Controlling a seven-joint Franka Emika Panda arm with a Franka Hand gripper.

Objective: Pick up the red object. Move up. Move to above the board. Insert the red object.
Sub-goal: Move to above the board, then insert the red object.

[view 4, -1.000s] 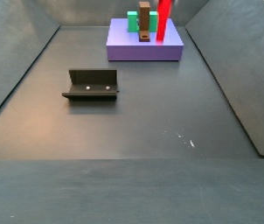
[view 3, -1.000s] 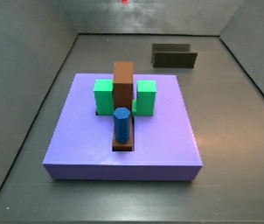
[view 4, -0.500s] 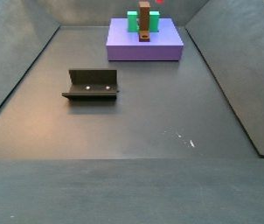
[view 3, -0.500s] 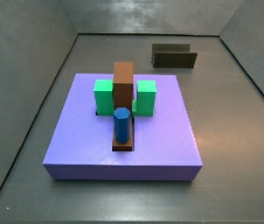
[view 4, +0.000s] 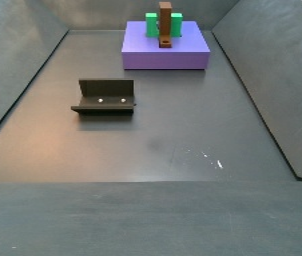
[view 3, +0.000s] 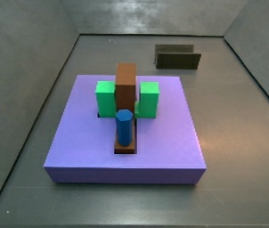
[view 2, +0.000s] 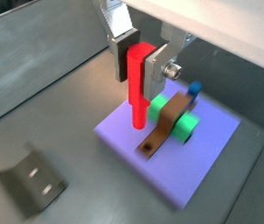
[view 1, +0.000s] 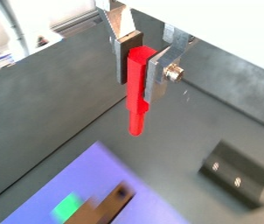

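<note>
My gripper (view 1: 139,74) is shut on the red object (view 1: 137,96), a slim red peg that hangs straight down between the silver fingers; both show again in a wrist view (view 2: 141,70), peg (view 2: 138,96). The gripper is high above the floor and out of both side views. The board (view 3: 161,151) is a purple-blue slab with a brown block (view 3: 126,85), green blocks (view 3: 105,98) on either side of it and a blue peg (view 3: 124,127). In a wrist view the board (view 2: 204,166) lies below the peg's tip.
The fixture (view 3: 177,57) stands on the dark floor beyond the board, also seen in a side view (view 4: 106,96) and in both wrist views (view 1: 237,173) (view 2: 31,179). Grey walls slope up round the floor.
The red object showed above the board at the top of a side view a second ago; it has risen out of that view with the gripper. The board and fixture have not moved.
</note>
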